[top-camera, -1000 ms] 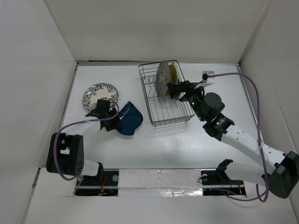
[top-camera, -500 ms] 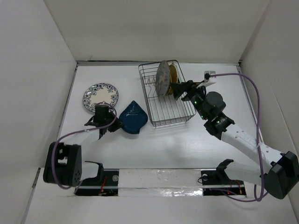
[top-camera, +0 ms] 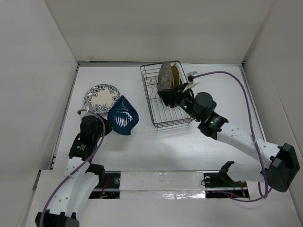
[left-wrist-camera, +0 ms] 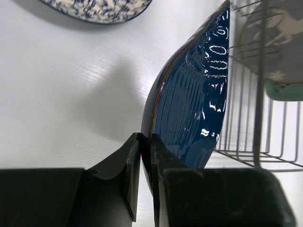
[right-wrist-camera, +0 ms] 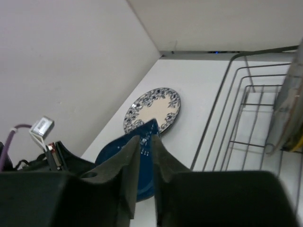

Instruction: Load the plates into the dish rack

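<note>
The dark blue teardrop plate [top-camera: 123, 115] stands raised on edge at centre left of the top view, its rim pinched in the left gripper [left-wrist-camera: 146, 156] — just below the blue-floral plate [top-camera: 101, 98] and left of the dish rack [top-camera: 173, 116]. A grey speckled plate [top-camera: 164, 75] and a mustard-yellow plate [top-camera: 175, 74] stand upright at the rack's upper end. The right gripper [right-wrist-camera: 144, 142] hovers over the rack, fingers nearly together — holding nothing.

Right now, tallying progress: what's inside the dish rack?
A grey speckled plate upright, a mustard-yellow plate behind it, mostly covered; any further plates there are hidden.
</note>
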`<state>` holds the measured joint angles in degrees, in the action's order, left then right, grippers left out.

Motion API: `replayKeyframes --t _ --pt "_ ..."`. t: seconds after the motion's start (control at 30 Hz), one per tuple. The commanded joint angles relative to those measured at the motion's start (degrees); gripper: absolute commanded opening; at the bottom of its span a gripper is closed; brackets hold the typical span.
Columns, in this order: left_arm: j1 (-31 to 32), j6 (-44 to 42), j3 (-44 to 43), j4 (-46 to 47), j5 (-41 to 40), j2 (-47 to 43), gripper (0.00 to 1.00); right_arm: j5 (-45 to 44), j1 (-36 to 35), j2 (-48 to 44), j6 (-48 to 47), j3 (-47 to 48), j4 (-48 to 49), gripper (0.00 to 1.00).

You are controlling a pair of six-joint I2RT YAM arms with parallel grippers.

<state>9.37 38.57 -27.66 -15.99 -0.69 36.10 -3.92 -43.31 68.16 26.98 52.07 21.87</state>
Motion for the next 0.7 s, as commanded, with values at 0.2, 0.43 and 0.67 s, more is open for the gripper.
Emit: replayKeyframes --t 0.2,0.43,0.67 --pt "-0.05 -1.47 -9.77 4.91 2.34 -8.85 0.00 2.78 -6.35 11.72 1.05 8.57 -2.71 0.83" --pt "-0.05 -1.30 -12.68 8.78 7.97 -9.82 0.00 -1.08 -6.88 17.26 2.28 12.00 -5.60 0.96" --pt "-0.05 2.65 -9.96 17.55 15.53 -10.08 0.00 9.10 -6.27 22.45 3.07 13.41 -0.44 0.98"
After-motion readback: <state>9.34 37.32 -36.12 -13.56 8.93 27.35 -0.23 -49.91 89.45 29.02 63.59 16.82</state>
